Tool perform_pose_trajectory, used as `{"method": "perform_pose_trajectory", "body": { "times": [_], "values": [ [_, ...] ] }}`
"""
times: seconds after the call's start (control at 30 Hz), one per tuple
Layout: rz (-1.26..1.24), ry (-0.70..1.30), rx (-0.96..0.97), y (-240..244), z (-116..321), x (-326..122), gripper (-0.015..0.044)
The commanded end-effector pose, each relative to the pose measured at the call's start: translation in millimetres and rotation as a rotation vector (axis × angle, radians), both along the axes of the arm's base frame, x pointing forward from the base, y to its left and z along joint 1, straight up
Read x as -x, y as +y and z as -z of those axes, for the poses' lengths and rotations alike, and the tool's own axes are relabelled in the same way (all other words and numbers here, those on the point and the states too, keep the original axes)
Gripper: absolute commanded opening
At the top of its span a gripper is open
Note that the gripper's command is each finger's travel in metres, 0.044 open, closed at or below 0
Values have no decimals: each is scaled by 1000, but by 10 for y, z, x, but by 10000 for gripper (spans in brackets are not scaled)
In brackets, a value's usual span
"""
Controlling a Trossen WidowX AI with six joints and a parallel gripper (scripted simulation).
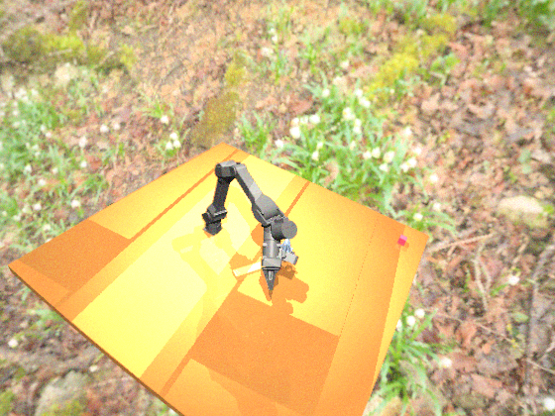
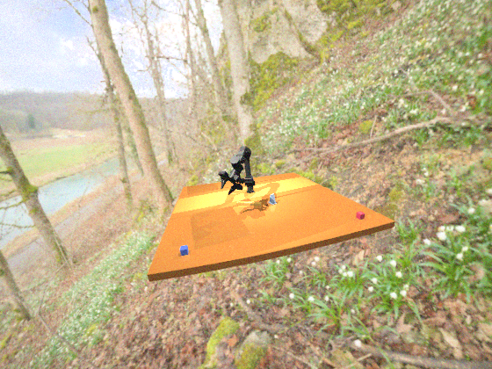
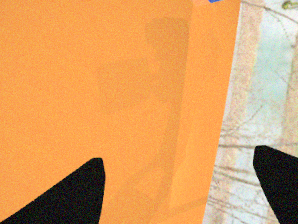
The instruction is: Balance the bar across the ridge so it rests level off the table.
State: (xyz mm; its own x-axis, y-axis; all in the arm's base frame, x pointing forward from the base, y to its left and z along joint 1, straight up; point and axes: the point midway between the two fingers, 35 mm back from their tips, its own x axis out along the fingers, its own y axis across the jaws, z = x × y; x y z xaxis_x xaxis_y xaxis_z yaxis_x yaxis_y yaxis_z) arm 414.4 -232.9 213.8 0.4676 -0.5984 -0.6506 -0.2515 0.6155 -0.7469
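The bar point(image 1: 245, 269) lay on the table point(image 1: 277, 347) point(image 2: 307, 224) point(image 3: 60, 100), partly hidden by the arm, and the tool point(image 1: 271, 296) point(image 2: 225, 191) point(image 3: 180, 161), wide and holding nothing, probably needed centring over its middle before closing gently

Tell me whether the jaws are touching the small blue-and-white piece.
Apart. The exterior view shows tabletop between the jaws and the blue-and-white piece.
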Motion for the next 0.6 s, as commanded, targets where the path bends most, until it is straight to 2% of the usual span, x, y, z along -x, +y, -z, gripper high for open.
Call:
{"method": "perform_pose_trajectory", "body": {
  "times": [0.0, 0.3, 0.57],
  "values": [
    [-90, 125, -60, 191, 216, 177, 315],
    [-317, 429, -246, 720, 688, 754, 315],
    [-510, 654, -448, 1219, 932, 1369, 315]
  ]
}}
